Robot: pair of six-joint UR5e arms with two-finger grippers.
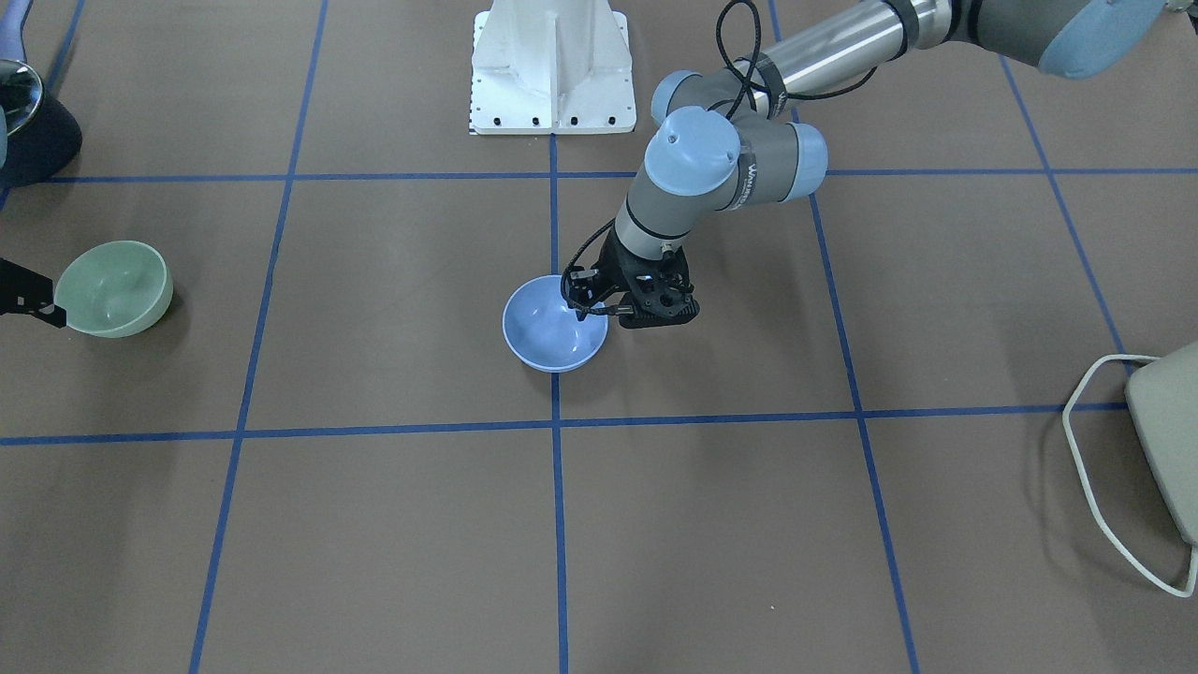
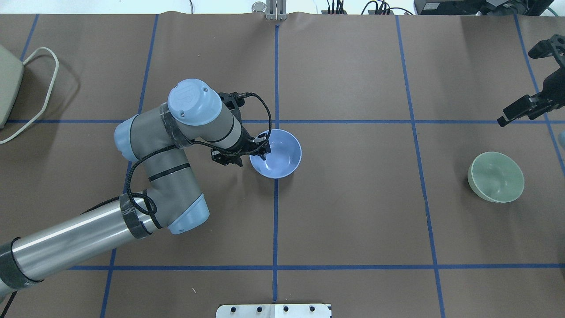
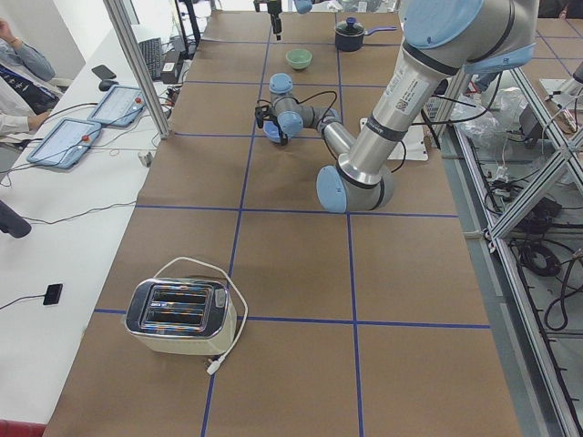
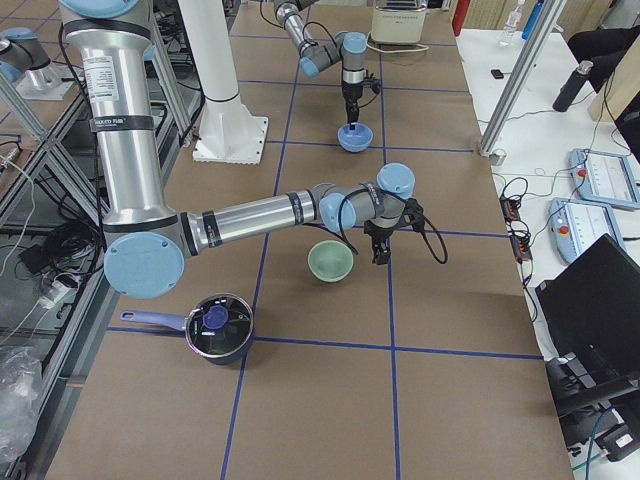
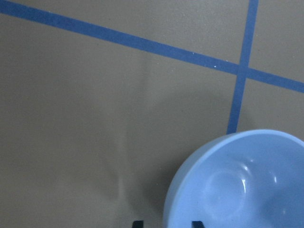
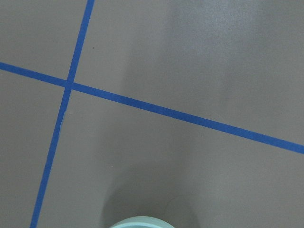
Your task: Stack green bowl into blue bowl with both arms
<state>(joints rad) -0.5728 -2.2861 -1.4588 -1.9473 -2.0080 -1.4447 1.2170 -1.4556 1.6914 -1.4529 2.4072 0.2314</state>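
Note:
The blue bowl [image 1: 552, 332] stands upright at the table's middle, on a blue tape line. My left gripper [image 1: 585, 298] points down at the rim nearest that arm. In the left wrist view its fingertips [image 5: 137, 223] straddle the blue bowl's [image 5: 242, 185] rim with a gap on each side, so it is open. The green bowl [image 2: 496, 176] stands upright far out on my right side. My right gripper [image 2: 507, 118] hangs beside its far rim, well above the table, apart from it and empty. It looks open. The right wrist view shows only the green bowl's rim [image 6: 137, 222].
A cream toaster [image 2: 6, 88] with a white cable [image 2: 39, 88] sits at the table's left end. A dark pot [image 4: 215, 330] with a blue-knobbed lid stands near the green bowl [image 4: 330, 262] on the robot's side. The white pedestal base [image 1: 552, 65] is at the robot's edge.

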